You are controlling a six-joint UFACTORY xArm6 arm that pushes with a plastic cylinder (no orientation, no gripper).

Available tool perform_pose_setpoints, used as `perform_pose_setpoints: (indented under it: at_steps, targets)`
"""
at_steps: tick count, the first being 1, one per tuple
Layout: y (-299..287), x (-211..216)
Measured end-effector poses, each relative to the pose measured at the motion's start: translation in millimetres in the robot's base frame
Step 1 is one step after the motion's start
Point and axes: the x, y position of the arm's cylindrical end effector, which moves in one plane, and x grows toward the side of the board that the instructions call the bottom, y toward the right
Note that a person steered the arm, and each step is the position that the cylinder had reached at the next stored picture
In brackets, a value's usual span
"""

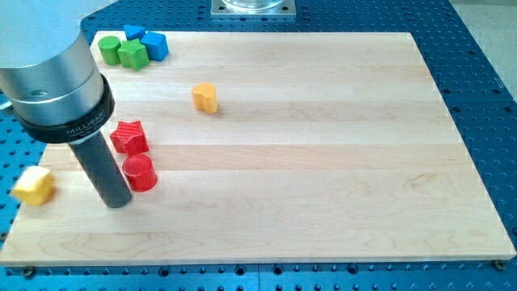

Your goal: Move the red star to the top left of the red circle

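**Figure: Rod tip beside the red pair near the board's left edge**

A pale wooden board [323,145] lies on a blue perforated table [477,81]; a metal base plate shows at the view's top edge. The arm carries no hand or jaws, only a straight dark rod below a grey cylinder, so nothing is held. My tip [118,202] rests on the board near its left edge, just beside the red circle [140,173] on that block's left. The red star [129,137] sits directly above the red circle, slightly to its left, the two close together or perhaps touching; which cannot be told. By judgement the star is already nearly at the circle's top left, needing only a short leftward shift.

Handling, as judged: the star appears small, rigid and light, likely to slide easily on smooth wood and to spin if pushed off-centre. Contact is best made on its right side, between two points, pressing toward its middle, while avoiding the circle.

Other blocks: a yellow block [205,96] well apart toward the board's centre-top; another yellow block [34,186] at the left edge; two green blocks [121,52] and two blue blocks [147,40] clustered at the top-left corner.
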Motion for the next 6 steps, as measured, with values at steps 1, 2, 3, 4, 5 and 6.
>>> perform_pose_setpoints:
  at_steps: [1,2,3,4,5,6]
  targets:
    - [-21,37]
    - [-21,31]
    - [-21,4]
    - [-20,-28]
    - [-20,-41]
    - [-20,-60]
